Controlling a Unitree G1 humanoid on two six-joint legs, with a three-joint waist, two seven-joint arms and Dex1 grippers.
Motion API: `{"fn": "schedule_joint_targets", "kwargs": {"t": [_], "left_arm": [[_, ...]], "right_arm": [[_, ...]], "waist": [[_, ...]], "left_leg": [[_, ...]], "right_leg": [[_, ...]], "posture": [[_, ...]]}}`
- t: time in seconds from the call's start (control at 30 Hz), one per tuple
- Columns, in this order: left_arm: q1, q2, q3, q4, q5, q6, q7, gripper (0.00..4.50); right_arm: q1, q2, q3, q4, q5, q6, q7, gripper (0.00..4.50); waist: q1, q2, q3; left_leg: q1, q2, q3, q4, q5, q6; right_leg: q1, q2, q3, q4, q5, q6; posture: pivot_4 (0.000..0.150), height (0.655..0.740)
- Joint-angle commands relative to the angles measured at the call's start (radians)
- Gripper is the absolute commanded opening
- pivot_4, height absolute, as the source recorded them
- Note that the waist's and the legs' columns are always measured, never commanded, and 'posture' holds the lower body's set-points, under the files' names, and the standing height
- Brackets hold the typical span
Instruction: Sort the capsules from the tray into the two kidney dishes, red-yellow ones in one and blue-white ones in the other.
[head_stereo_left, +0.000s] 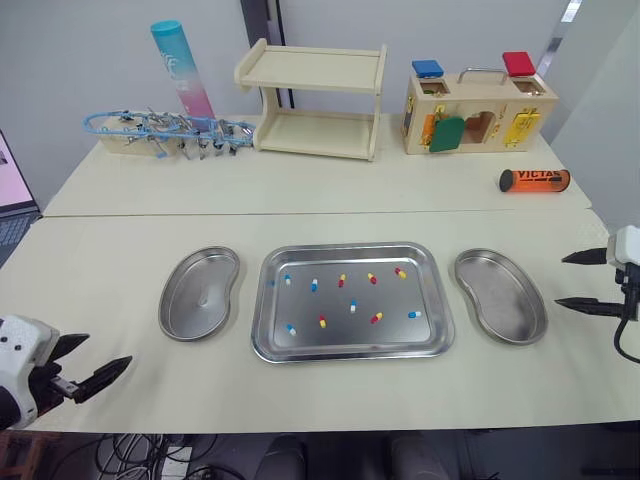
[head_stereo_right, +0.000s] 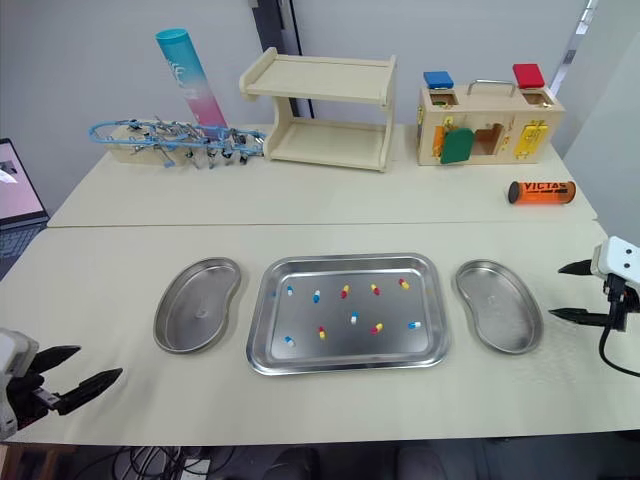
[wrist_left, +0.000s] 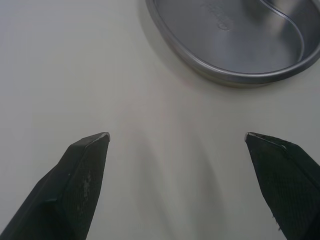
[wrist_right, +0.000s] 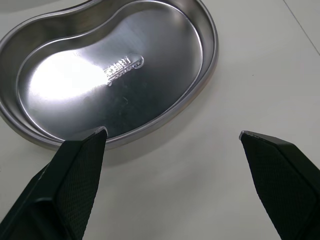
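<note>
On the table (head_stereo_left: 120, 260), tray (head_stereo_left: 350, 337) lies between empty, wide-spread left tool (head_stereo_left: 109, 351) and right tool (head_stereo_left: 560, 280).

I have the tray (head_stereo_left: 350, 352) in the middle of the bench's near half, with red-yellow capsules (head_stereo_left: 322, 321) and blue-white capsules (head_stereo_left: 314, 285) scattered loose across it, none touching. The left kidney dish (head_stereo_left: 200, 293) sits just beside the tray toward the bench's left edge, and the right kidney dish (head_stereo_left: 500, 296) sits just beside it toward the right edge. My left gripper (head_stereo_left: 108, 350) hovers over the near left corner, fingers spread, apart from the left dish. My right gripper (head_stereo_left: 560, 280) hangs at the right edge, fingers spread wide, near the right dish.
</note>
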Motion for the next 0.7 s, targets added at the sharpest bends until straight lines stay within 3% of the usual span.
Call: {"fn": "schedule_joint_targets", "kwargs": {"t": [0.03, 0.2, 0.7], "left_arm": [[0.008, 0.011, 0.047, -0.053, -0.044, 0.022, -0.023, 4.5], [-0.017, 0.011, 0.051, -0.058, -0.077, 0.015, -0.037, 4.5], [0.07, -0.151, 0.031, -0.191, -0.127, -0.131, -0.087, 4.5]], "right_arm": [[0.02, -0.023, -0.046, -0.06, 0.032, 0.019, -0.005, 4.49], [0.025, -0.017, -0.052, -0.066, 0.028, 0.032, -0.02, 4.49], [0.1, -0.068, -0.097, -0.091, 0.041, 0.046, -0.011, 4.49]], "waist": [[0.0, 0.0, 0.0], [0.0, 0.0, 0.0], [0.002, 0.0, 0.0]], "left_leg": [[0.0, 0.0, 0.0, 0.0, 0.0, 0.0], [0.0, 0.0, 0.0, 0.0, 0.0, 0.0], [0.0, 0.0, 0.001, 0.001, 0.0, 0.0]], "right_leg": [[0.0, 0.0, 0.0, 0.0, 0.0, 0.0], [0.0, 0.0, 0.0, 0.0, 0.0, 0.0], [0.0, 0.0, 0.001, 0.0, 0.0, 0.0]], "posture": [[0.15, 0.74], [0.15, 0.74], [0.15, 0.74]]}}
